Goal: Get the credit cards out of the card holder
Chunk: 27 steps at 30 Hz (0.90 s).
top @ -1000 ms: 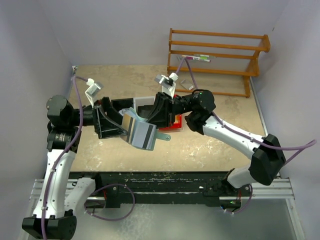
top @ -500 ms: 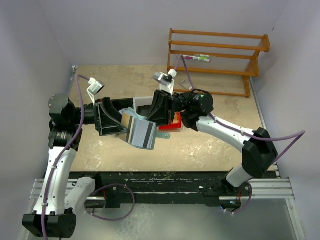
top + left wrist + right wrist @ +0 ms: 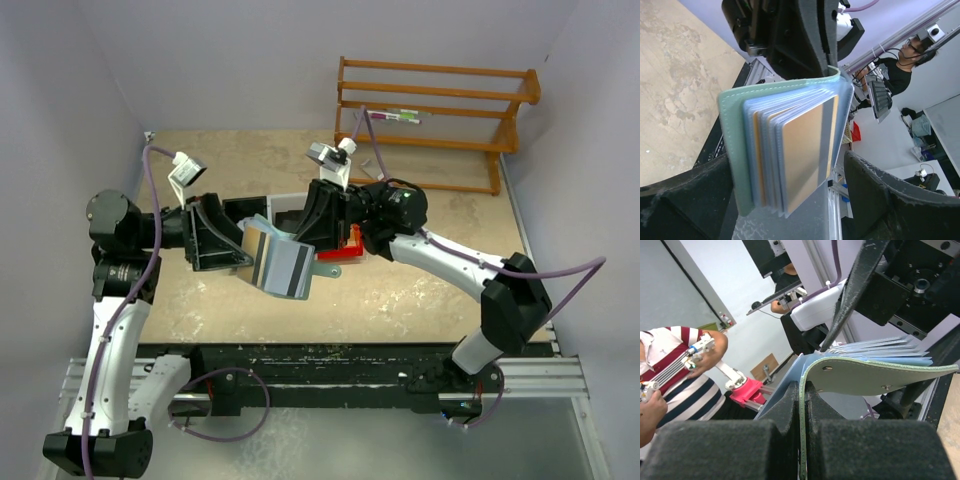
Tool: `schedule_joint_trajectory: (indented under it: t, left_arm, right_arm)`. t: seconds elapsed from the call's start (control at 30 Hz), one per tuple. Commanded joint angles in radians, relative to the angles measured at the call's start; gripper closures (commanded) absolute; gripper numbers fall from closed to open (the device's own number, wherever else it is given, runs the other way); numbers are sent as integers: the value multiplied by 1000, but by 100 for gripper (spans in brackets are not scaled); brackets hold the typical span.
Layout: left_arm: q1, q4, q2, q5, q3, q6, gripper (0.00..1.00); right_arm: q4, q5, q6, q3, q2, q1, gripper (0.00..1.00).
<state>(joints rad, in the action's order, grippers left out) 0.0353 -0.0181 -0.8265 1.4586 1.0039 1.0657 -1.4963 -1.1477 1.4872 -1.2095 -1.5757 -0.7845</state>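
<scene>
Where the two arms meet above the table (image 3: 400, 300), the card holder (image 3: 280, 265) is held open in mid-air, one edge of its green cover pinched by the right gripper (image 3: 312, 230). The left gripper (image 3: 238, 240) has its jaws spread on either side of the fanned credit cards (image 3: 805, 150). A wooden rack (image 3: 440, 110) stands beyond.

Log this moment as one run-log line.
right jaws: shut on card holder cover | left jaws: open, flanking credit cards | cards: in holder's sleeves | holder: aloft over table
</scene>
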Motion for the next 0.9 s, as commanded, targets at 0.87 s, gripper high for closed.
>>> schedule_joint_trajectory:
  t: [0.87]
  left_arm:
    - [5,71,5,3,74,-43,50]
  right_arm:
    - [-67,-71,-41,4,-57,79,100]
